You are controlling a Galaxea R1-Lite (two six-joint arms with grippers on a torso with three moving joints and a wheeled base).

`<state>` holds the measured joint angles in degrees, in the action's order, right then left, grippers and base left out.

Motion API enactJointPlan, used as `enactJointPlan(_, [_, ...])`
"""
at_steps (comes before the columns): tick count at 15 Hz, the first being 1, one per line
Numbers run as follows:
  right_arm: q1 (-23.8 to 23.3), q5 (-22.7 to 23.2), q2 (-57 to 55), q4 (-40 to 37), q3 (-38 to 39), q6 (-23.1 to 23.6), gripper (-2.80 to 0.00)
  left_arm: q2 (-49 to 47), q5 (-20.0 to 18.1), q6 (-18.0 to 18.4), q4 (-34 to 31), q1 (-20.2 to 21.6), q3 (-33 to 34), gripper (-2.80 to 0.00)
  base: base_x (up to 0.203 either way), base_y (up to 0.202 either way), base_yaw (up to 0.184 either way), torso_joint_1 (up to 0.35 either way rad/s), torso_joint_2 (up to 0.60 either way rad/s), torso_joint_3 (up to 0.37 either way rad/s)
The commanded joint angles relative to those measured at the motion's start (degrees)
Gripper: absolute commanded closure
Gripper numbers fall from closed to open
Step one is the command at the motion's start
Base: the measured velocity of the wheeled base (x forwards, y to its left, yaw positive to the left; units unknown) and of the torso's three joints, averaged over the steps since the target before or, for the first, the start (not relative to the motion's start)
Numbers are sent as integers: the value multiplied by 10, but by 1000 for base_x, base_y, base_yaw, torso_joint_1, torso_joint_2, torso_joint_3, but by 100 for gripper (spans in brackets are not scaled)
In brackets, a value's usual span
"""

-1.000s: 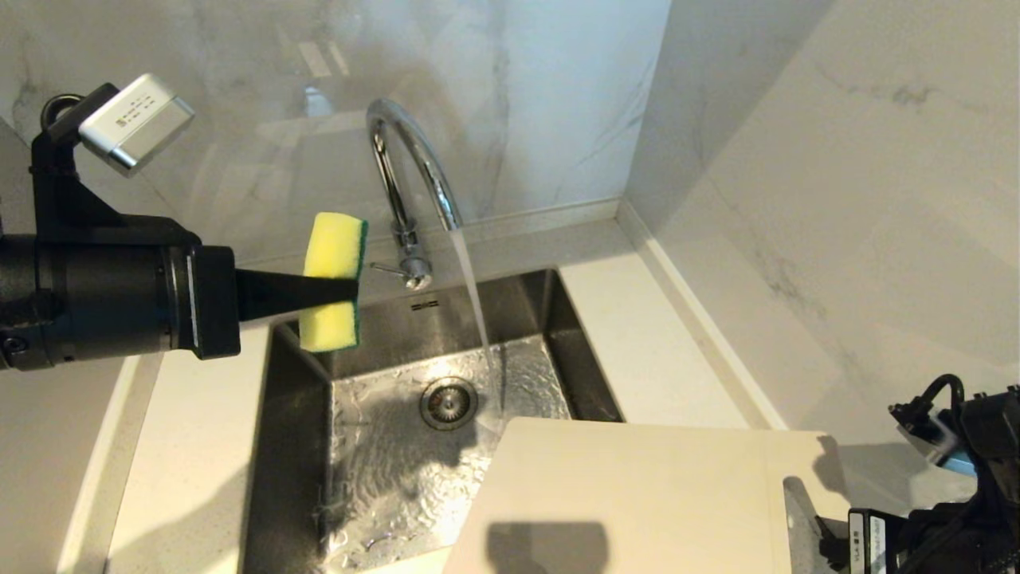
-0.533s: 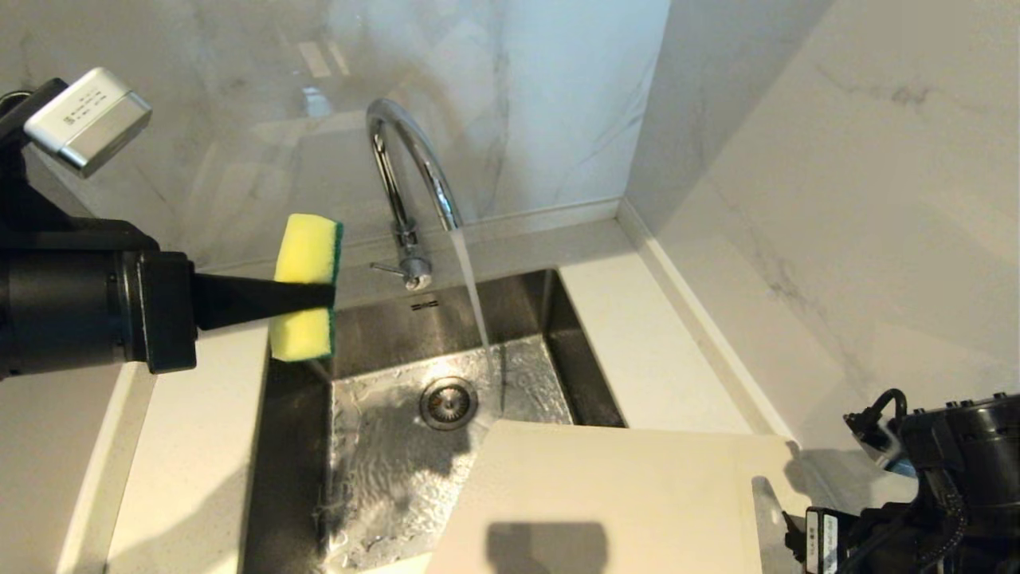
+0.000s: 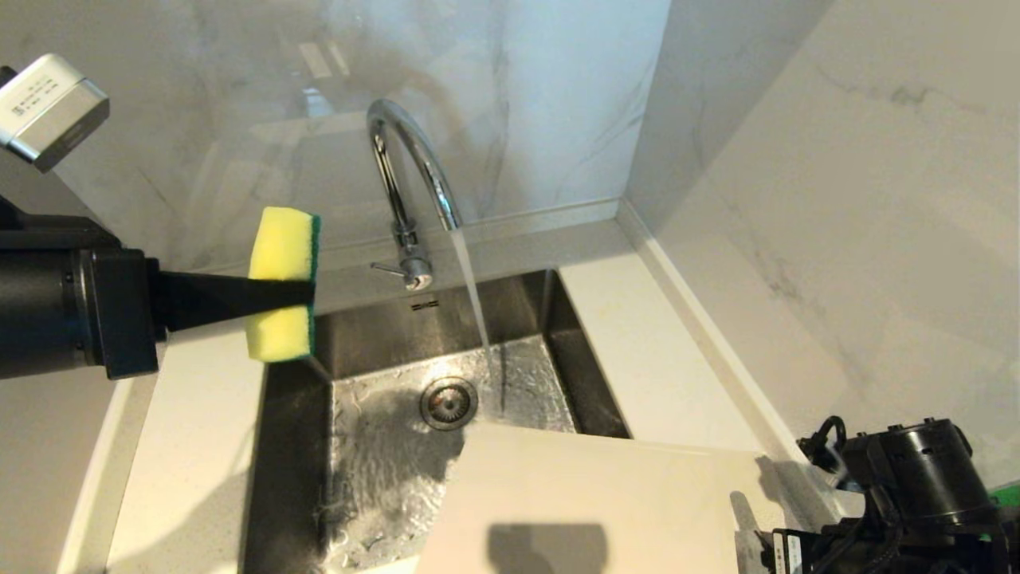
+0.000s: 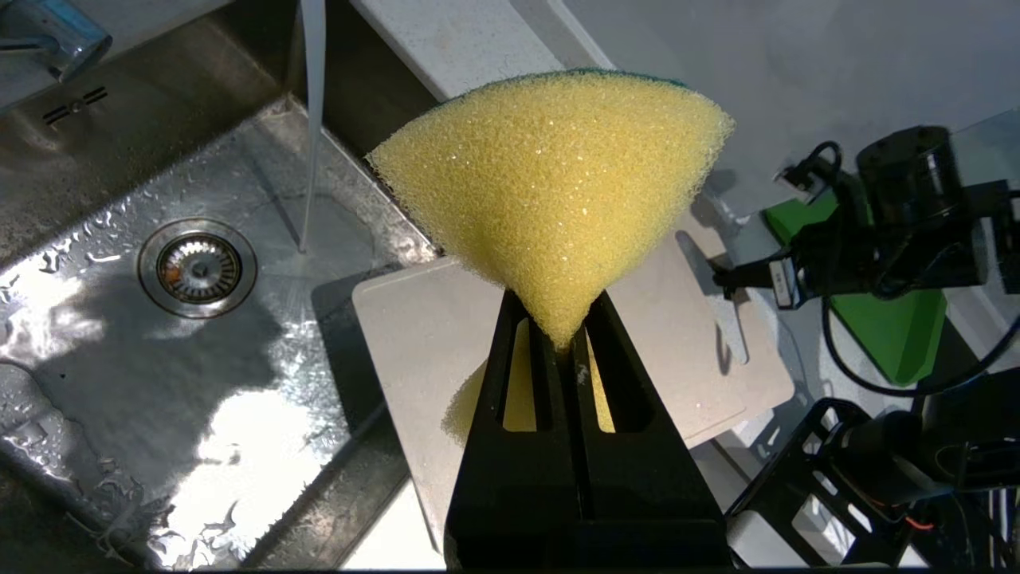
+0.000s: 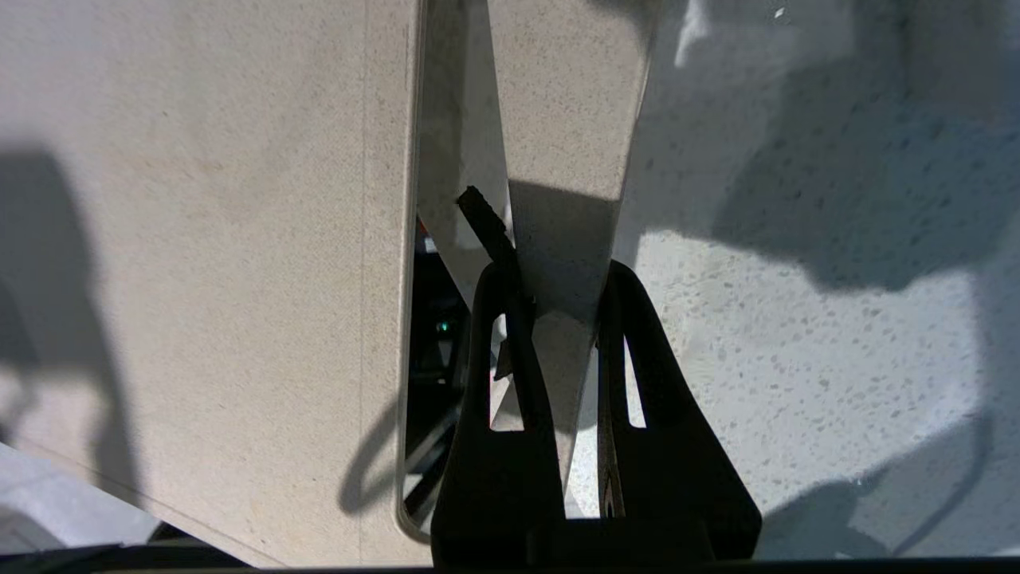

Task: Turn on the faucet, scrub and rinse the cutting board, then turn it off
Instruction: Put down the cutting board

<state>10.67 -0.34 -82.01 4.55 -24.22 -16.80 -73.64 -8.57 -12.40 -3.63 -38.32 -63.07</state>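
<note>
Two hands busy: left hand pinches yellow-green sponge above sink's left rim; right hand clamps beige plastic cutting board overhanging steel sink.

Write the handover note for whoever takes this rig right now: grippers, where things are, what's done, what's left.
Left gripper: shut on the sponge, held in the air over the sink's left rim, clear of the water.
Right gripper: clamped on the cutting board's handle strip beside the slot, at the lower right.
Cutting board: over the sink's near right corner and the counter; the stream lands just beyond its far edge, not on it.
Faucet: running.
Done: water on, sponge and board both in hand.
Left: bring sponge and board together, scrub, rinse under the stream, shut the faucet.
</note>
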Motion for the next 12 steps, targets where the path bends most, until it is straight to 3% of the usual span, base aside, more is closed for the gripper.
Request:
enactJointPlan(1, [1, 5, -28, 3, 2, 7, 0, 5, 0, -6, 0, 0, 1, 0, 0, 0, 0, 0, 0, 0])
enactJointPlan(12, [17, 6, -129, 116, -1, 18, 0, 4, -1, -21, 6, 1, 1, 0, 0, 0, 0, 0, 0, 0])
